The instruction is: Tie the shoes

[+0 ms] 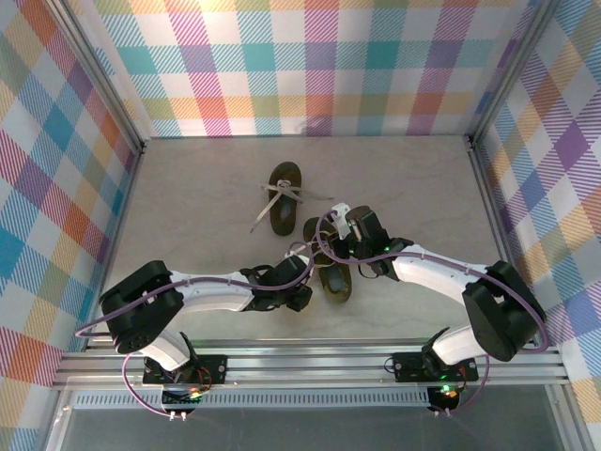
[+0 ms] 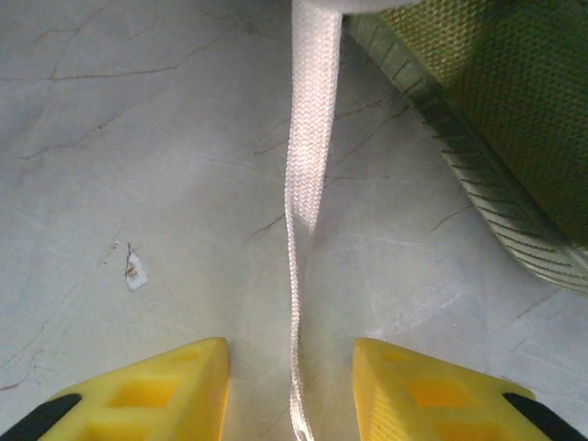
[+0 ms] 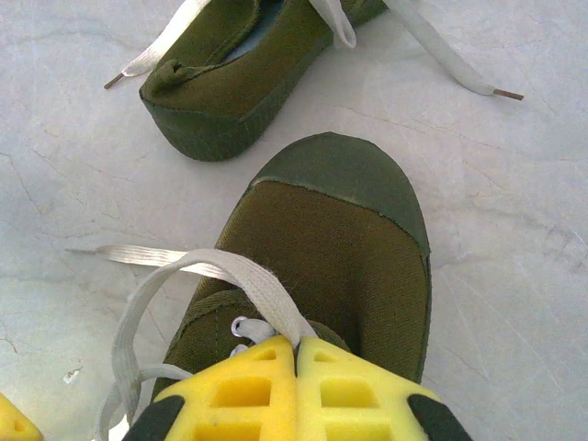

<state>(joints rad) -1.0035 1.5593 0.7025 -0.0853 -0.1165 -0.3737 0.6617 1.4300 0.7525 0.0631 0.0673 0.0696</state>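
**Though one lace is pinched, only the far shoe is tied so far**

As the top external view has it, the left end effector (image 1: 302,268) and the right end effector (image 1: 336,235) close in on the near shoe (image 1: 336,280), which lies between them, one at each flank. The far shoe (image 1: 285,199) sits beyond both, apart from the fingers. Its laces (image 1: 268,209) are splayed across it and out onto the bench (image 1: 188,188) from a bow. From this height I cannot tell how either pair of fingers stands.

In the left wrist view, the left end effector (image 2: 291,386) is released. Its yellow fingers (image 2: 175,390) stand apart, and a flat lace (image 2: 308,138) runs down from the shoe and passes between them unsqueezed. The near shoe's ribbed sole (image 2: 496,156) lies ahead and to the right of the fingers, and a small pale scrap (image 2: 135,273) lies ahead to the left.

In the right wrist view, the right end effector (image 3: 296,386) is clenched, its fingers pressed together on a looped lace (image 3: 220,265) that arches out to the left from just ahead of the fingertips. The near shoe's toe (image 3: 340,239) is directly ahead. The far shoe (image 3: 230,83) lies beyond it, its lace tips resting loose on the bench.

By my reading the task is well along: the far shoe is tied, and on the near shoe one lace is gripped and the other merely lined up. Only the rest of the near shoe's bow remains.
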